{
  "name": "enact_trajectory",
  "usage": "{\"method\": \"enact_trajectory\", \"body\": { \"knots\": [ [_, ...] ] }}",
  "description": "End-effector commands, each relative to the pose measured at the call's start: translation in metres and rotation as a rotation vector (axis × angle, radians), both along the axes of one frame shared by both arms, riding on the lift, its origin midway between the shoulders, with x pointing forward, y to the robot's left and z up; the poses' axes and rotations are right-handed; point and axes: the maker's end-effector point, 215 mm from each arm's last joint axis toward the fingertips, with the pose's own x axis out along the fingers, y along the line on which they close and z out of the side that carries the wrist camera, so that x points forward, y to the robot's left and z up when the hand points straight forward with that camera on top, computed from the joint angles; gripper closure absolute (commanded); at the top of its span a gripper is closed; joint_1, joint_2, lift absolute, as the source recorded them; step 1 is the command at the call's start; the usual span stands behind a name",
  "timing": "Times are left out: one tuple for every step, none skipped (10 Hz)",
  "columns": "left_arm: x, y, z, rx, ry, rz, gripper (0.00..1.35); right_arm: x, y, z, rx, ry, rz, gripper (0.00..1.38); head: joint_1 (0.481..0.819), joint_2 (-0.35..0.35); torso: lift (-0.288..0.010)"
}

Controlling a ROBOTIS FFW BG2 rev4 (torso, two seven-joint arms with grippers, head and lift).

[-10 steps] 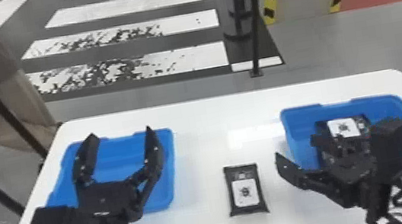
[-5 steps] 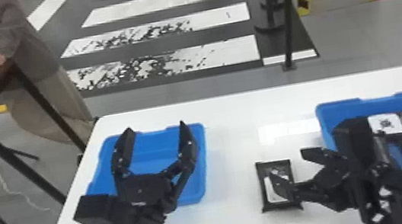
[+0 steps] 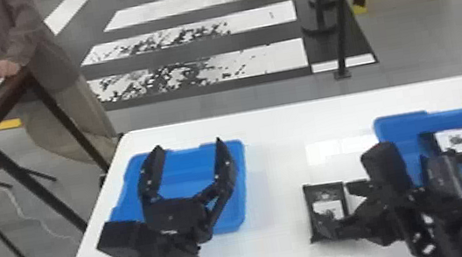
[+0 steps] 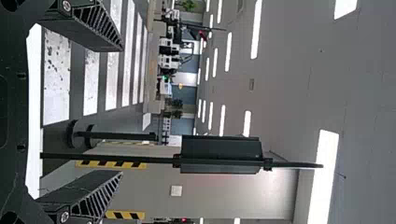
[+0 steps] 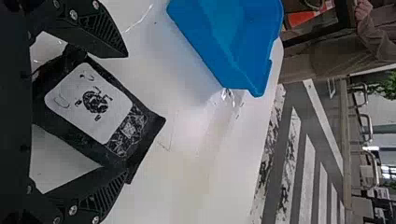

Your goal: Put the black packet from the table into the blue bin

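The right hand (image 3: 336, 203) is held at the black packet (image 3: 324, 191) with its fingers apart, the packet lying between them on the table (image 3: 287, 236), not clamped. In the head view, the packet's white label (image 3: 332, 207) is partly covered by one finger; in the right wrist view, it is seen in full, with a dark bug-like figure. The packet is placed between the left blue bin (image 3: 243, 168) and the right blue bin (image 3: 400, 127), in which another packet (image 3: 458, 141) can be made out in the head view. The left hand (image 3: 188, 146) is seen there against the left blue bin, its fingers spread; beyond them, crosswalk stripes (image 4: 57, 93) and ceiling lights (image 4: 256, 28) are shown by the left wrist view.
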Motion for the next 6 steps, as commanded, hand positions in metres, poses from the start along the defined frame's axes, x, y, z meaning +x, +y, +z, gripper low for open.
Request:
{"method": "enact_trajectory", "body": {
  "knots": [
    [0.0, 0.0, 0.0, 0.0, -0.001, 0.001, 0.09, -0.002, 0.01, -0.013, -0.027, 0.019, 0.031, 0.16, 0.695, 0.23, -0.11],
    [0.0, 0.001, 0.0, 0.0, -0.001, 0.003, 0.09, -0.004, 0.013, -0.02, -0.047, 0.032, 0.041, 0.16, 0.695, 0.239, -0.11],
    [0.0, 0.002, 0.001, 0.001, -0.002, 0.005, 0.09, -0.006, 0.013, -0.03, -0.071, 0.055, 0.052, 0.19, 0.695, 0.242, -0.11],
    [0.0, 0.002, 0.001, 0.001, -0.002, 0.005, 0.09, -0.01, 0.014, -0.038, -0.098, 0.075, 0.06, 0.32, 0.695, 0.248, -0.11],
    [-0.001, 0.002, -0.001, 0.001, 0.001, 0.005, 0.09, -0.013, 0.014, -0.041, -0.121, 0.089, 0.062, 0.68, 0.695, 0.251, -0.11],
    [-0.001, 0.002, -0.001, 0.001, 0.001, 0.005, 0.09, -0.014, 0.014, -0.041, -0.133, 0.089, 0.062, 0.95, 0.695, 0.252, -0.11]
  ]
}}
